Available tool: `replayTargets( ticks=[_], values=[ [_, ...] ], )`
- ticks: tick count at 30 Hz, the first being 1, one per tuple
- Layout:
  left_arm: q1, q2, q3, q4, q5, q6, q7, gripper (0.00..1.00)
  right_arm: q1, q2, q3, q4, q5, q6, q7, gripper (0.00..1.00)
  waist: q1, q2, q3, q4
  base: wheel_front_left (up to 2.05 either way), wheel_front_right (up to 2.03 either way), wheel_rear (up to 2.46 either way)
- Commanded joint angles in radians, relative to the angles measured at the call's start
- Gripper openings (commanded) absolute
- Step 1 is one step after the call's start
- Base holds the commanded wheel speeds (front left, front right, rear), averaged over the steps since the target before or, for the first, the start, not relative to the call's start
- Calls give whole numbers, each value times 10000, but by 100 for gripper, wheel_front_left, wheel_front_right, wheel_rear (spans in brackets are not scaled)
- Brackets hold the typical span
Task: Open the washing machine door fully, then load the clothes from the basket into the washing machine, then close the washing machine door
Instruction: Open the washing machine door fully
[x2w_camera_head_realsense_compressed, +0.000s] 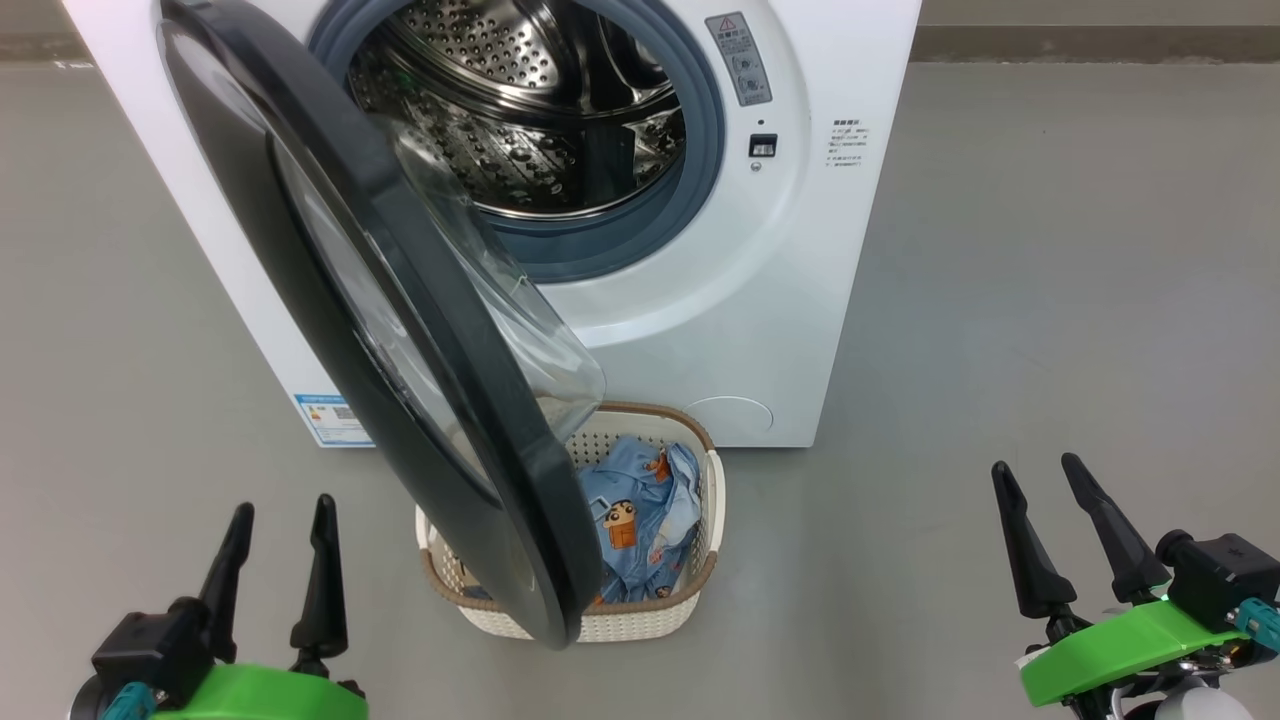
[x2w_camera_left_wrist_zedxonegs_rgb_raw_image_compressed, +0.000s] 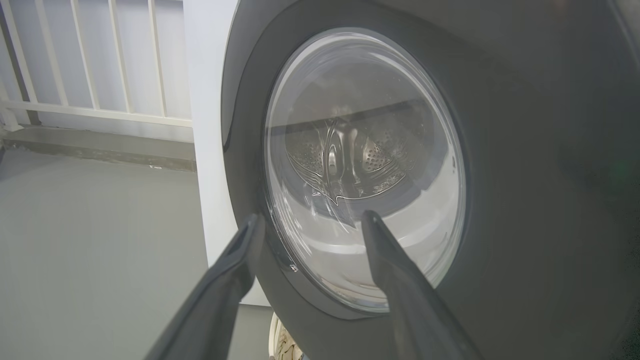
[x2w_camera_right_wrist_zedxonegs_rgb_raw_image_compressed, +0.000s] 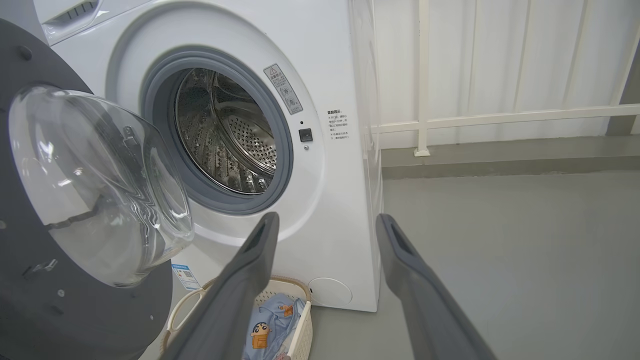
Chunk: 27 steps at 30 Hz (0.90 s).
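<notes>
The white washing machine (x2w_camera_head_realsense_compressed: 700, 280) faces me with its steel drum (x2w_camera_head_realsense_compressed: 520, 110) exposed. Its round black door (x2w_camera_head_realsense_compressed: 400, 330), hinged on the left, hangs part open and swings out over the basket (x2w_camera_head_realsense_compressed: 650, 620). The cream basket sits on the floor at the machine's foot and holds light blue clothes (x2w_camera_head_realsense_compressed: 640, 530) printed with a cartoon face. My left gripper (x2w_camera_head_realsense_compressed: 282, 515) is open at the lower left, near the door's outer face (x2w_camera_left_wrist_zedxonegs_rgb_raw_image_compressed: 525, 200). My right gripper (x2w_camera_head_realsense_compressed: 1040, 475) is open at the lower right, well clear of the machine (x2w_camera_right_wrist_zedxonegs_rgb_raw_image_compressed: 340, 200); basket (x2w_camera_right_wrist_zedxonegs_rgb_raw_image_compressed: 300, 330) and clothes (x2w_camera_right_wrist_zedxonegs_rgb_raw_image_compressed: 267, 332) lie to the left of its fingers.
Grey floor (x2w_camera_head_realsense_compressed: 1050, 300) spreads open to the right of the machine and to its left (x2w_camera_head_realsense_compressed: 110, 350). A white railing (x2w_camera_right_wrist_zedxonegs_rgb_raw_image_compressed: 500, 117) and low kerb run behind the machine on the right, and a railing (x2w_camera_left_wrist_zedxonegs_rgb_raw_image_compressed: 95, 107) on the left too.
</notes>
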Motion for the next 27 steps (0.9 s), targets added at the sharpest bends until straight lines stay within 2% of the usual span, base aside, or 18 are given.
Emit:
replayTargets(
  ticks=[1,17,18,19,20,21,22,27],
  values=[
    [-276,231,330,-176,33,-25,-63,100,-227,-80,253,-204,-77,16,-120,100,0,0,4,0,0,0,0],
    [-371,274,350,-77,134,-25,-63,100,-377,92,243,-30,-30,16,-120,100,0,0,192,-42,0,0,0],
    [-388,270,344,-107,135,-25,-63,88,-389,103,234,-29,-37,16,-120,100,0,0,206,-42,0,0,0],
    [-412,264,344,-154,127,-25,-63,55,-397,115,223,-31,-45,16,-120,100,0,0,218,-39,0,0,0],
    [-438,256,356,-211,106,-25,-63,38,-403,130,210,-35,-51,16,-120,100,0,0,229,-37,0,0,0],
    [-463,252,368,-274,95,-25,-63,14,-406,149,200,-39,-57,16,-120,100,0,0,239,-36,0,0,0],
    [-492,250,377,-360,93,-25,-63,0,-405,176,193,-39,-51,16,-120,100,0,0,249,-36,0,0,0],
    [-613,249,365,-1087,162,-25,-63,0,-420,256,223,-22,-27,16,-120,100,0,0,265,-59,0,0,0]
  ],
)
